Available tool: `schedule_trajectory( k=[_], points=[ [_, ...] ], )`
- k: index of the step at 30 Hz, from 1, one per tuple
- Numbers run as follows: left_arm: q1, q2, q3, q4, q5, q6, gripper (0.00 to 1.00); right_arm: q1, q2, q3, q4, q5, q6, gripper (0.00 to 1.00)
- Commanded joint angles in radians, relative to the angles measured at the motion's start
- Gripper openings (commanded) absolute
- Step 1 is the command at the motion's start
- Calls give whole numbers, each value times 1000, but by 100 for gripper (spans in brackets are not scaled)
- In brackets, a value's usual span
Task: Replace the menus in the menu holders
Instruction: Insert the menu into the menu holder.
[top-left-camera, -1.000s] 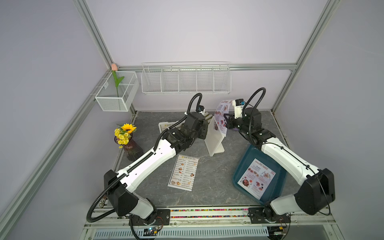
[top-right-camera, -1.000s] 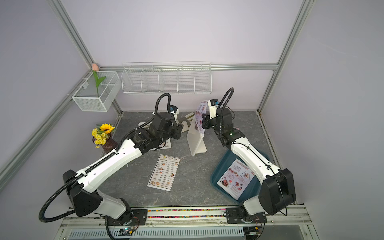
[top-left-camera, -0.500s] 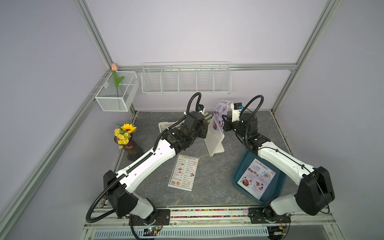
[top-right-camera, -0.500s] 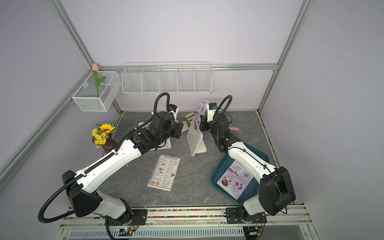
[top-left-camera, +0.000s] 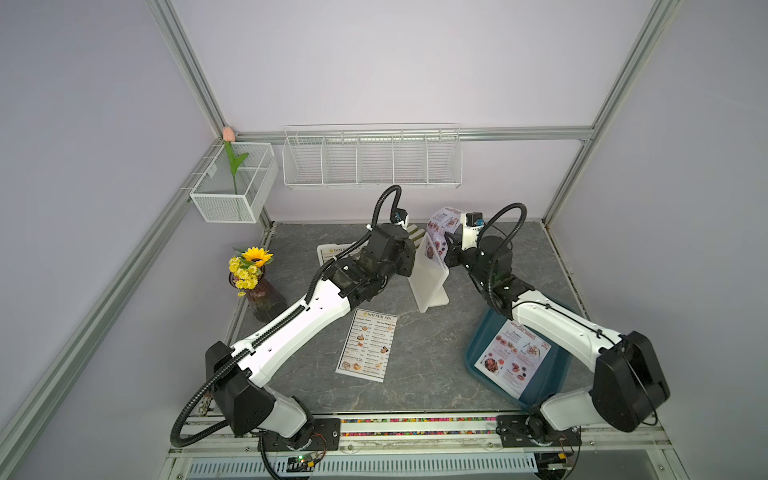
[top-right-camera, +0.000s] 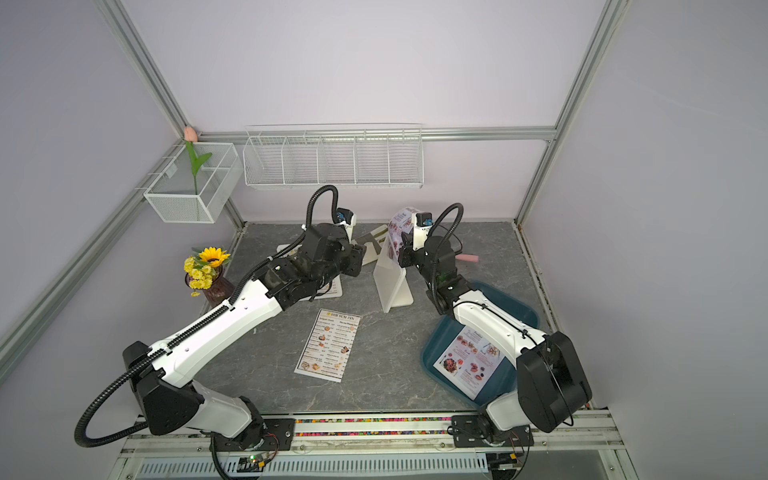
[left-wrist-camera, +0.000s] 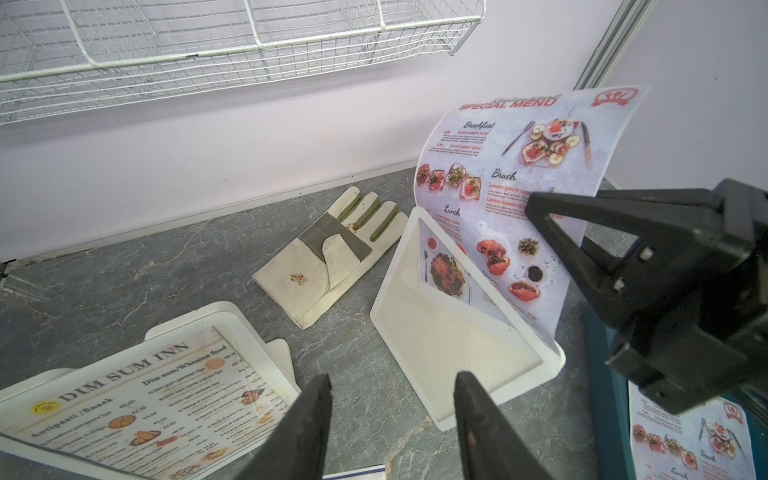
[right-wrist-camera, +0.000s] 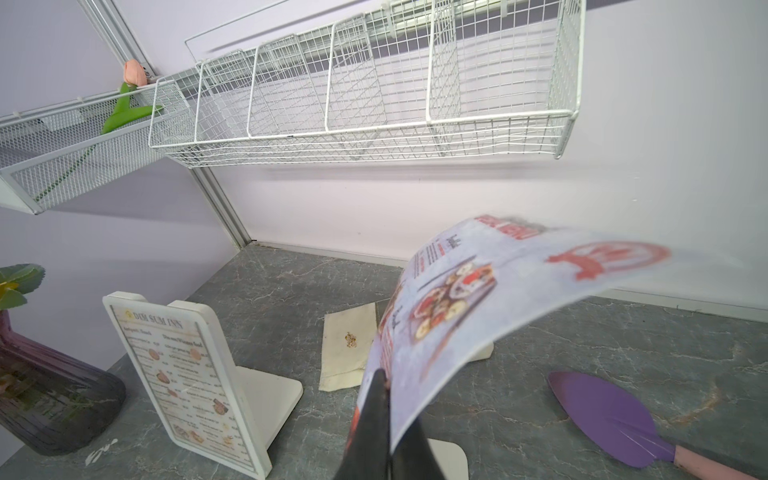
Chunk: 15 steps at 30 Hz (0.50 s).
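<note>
Setting: grey marble-look counter (top-left-camera: 415, 386) inside lilac walls, with a white wire basket rack (top-left-camera: 372, 158) on the back wall.
Right tool (right-wrist-camera: 381, 384): fingers pressed together, pinching the edge of a curled paper sheet headed SPECIAL MENU in red (left-wrist-camera: 494, 187).
Held sheet: its lower corner sits behind the clear front of an upright white plastic menu holder (left-wrist-camera: 457, 336), and the rest bows above the frame.
Left tool (left-wrist-camera: 392, 376): fingers spread, holding nothing, close beside that holder without touching it.
2nd holder: white rounded frame (right-wrist-camera: 199, 316) standing toward the back left, with a DIM SUM INN menu (right-wrist-camera: 183, 374) inside.
Loose sheet: 1 DIM SUM INN paper menu (top-left-camera: 368, 345) flat on the counter between the 2 arms.
Tray: dark teal plastic tray (top-right-camera: 515, 307) under the right arm, carrying 1 flat SPECIAL MENU sheet (top-left-camera: 513, 357).
Other: cream work glove (left-wrist-camera: 328, 257) lying behind the holders; glass vase of yellow flowers (top-left-camera: 253, 274) at the left edge.
</note>
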Motion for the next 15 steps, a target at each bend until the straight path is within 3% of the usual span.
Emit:
schedule_trajectory(
  k=[1, 15],
  points=[
    [-2, -19, -9, 10, -13, 4, 50, 6, -44, -25, 68, 27, -39, 7],
    [-2, -15, -14, 17, -11, 5, 50, 26, -73, -96, 157, 44, -96, 7]
  ],
)
